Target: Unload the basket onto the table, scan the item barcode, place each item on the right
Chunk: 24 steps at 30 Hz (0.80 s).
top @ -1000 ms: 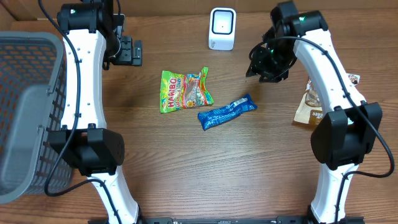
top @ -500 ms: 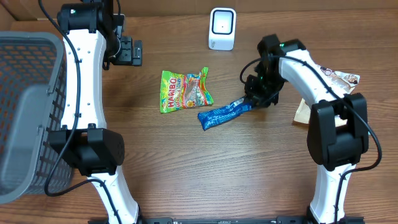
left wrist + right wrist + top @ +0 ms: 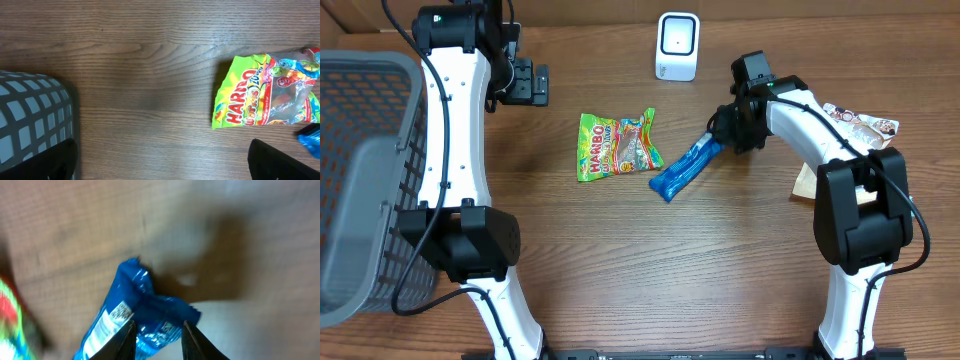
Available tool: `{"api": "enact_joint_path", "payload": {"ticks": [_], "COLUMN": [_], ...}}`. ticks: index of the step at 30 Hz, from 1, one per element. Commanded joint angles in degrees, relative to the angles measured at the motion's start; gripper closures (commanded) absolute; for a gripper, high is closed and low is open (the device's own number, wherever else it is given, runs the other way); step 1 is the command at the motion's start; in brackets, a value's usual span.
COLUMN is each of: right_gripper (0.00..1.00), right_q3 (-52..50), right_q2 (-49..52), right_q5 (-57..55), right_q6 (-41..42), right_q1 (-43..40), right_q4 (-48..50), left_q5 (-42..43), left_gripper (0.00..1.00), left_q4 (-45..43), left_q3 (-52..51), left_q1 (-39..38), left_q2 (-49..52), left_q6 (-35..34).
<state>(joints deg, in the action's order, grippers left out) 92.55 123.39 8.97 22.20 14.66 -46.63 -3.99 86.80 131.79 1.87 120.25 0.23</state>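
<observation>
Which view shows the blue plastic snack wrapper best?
Overhead: the whole blue plastic snack wrapper is visible, one end under the right gripper. Right wrist shows only that end, blurred; left wrist only a corner.

blue wrapper [image 3: 145, 311] blurred, its lower end beyond the right wrist view's bottom edge

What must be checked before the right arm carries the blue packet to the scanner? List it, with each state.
1. Right claw shut on one end of the crinkled blue plastic snack packet: not yet.
2. Packet's far end off the wooden table: cannot tell.
3. Barcode's side known: cannot tell, print blurred.
4. Way to the white box-shaped scanner bare: ok.
5. Left claw open, off that way: ok.
</observation>
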Motion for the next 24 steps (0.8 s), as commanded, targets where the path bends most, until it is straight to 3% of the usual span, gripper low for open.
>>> {"api": "enact_joint_path", "payload": {"ticks": [1,3,6,9,13,24], "right_gripper": [0.63,0.61,0.5,0.44,0.41,0.37], "right_q3": [0.3,3.3,9.0,14.1,13.3,-0.6], "right_q2": [-0.4,-0.9,-2.2,-3.1,-3.0,-3.0], "right_q5": [-7.4,-3.8,4.8,11.5,12.8,8.4], "right_q6": [-8.4,-8.7,-8.2,-1.2,5.2,19.2], "right_q1": [-0.6,-1.1,-2.0,-2.5,-0.9,9.2], "right_q4": [3.9,-0.1,-7.7,-17.5,-24.1,-12.9], "left_q5": [0.6,0.6,0.6,0.6,0.6,0.6], "left_gripper": [0.0,0.0,0.0,0.0,0.0,0.0], "left_q4": [-0.1,-0.1,-0.1,-0.1,-0.1,-0.1], "left_q3": [0.4,0.4,0.4,0.4,0.4,0.4], "left_q1": [-0.4,-0.4,-0.4,-0.4,-0.4,-0.4], "left_q2": [0.4,0.4,0.4,0.4,0.4,0.4], "left_q6": [1.1,1.1,1.1,1.1,1.1,1.1]}}
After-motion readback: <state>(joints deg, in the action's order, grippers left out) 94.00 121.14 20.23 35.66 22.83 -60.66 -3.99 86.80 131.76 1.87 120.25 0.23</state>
